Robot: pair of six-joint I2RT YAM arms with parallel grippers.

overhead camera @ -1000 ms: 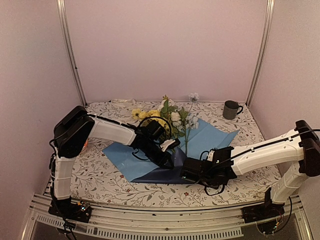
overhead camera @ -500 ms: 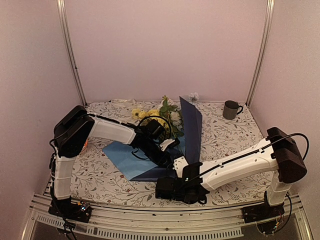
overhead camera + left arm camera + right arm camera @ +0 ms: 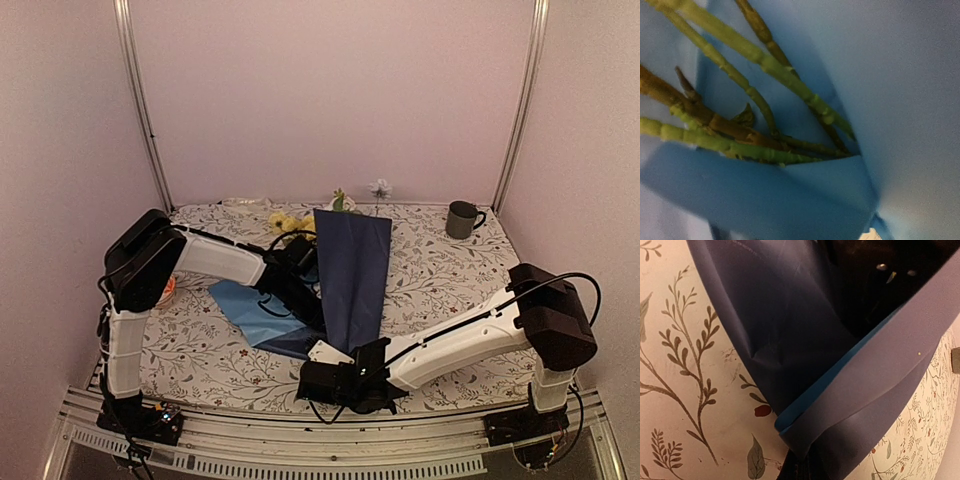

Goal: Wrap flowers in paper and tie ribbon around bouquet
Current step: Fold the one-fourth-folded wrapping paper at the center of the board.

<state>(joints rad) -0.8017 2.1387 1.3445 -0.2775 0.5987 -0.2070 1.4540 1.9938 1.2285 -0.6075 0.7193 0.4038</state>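
Paper [image 3: 350, 275] is half wrapped: near the front, the right fingers [image 3: 322, 378] pinch its corner and hold it up over the flowers [image 3: 285, 222] in the middle of the worktop [image 3: 450, 290]. I cannot tell if the left fingers [image 3: 305, 295] grip anything. No ribbon is tied yet. Only the left wrist view shows the stems [image 3: 765, 65] inside the fold

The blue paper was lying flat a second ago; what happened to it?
The right gripper, shut on a corner of the paper, swept to the left. That lifted the paper's right half and folded it over the flowers, dark side up. Only a few blooms still show. The left arm stayed by the stems, and the mug did not move.
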